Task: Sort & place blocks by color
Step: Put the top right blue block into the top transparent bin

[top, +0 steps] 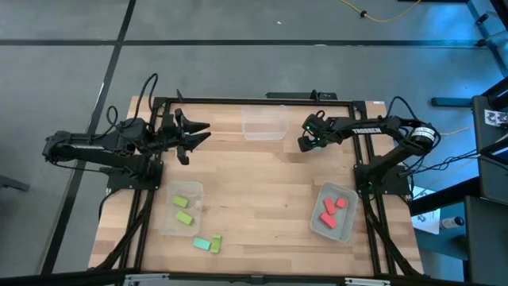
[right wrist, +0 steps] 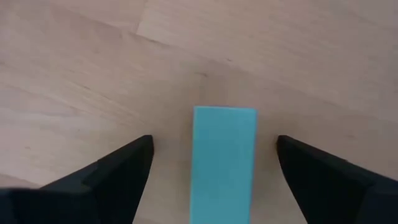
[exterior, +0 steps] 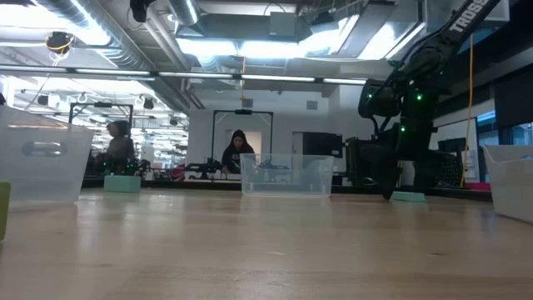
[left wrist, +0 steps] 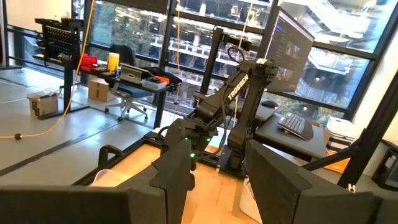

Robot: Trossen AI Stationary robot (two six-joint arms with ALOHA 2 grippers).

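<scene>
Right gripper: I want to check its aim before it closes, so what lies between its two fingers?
In the right wrist view, a teal block lies flat on the wooden table between the open right gripper fingers, with bare wood on both sides.

Robotics lab, exposed ceiling ducts [exterior: 125,37], desks with monitors [left wrist: 289,46], tall windows [left wrist: 143,25]

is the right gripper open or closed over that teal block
Open. The right gripper has its fingers spread on both sides of the teal block, with bare table between.

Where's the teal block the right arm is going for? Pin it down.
The teal block lies flat on the wooden table, between the open fingers of the right end effector, at the table's far right, just right of the empty clear bin.
</scene>
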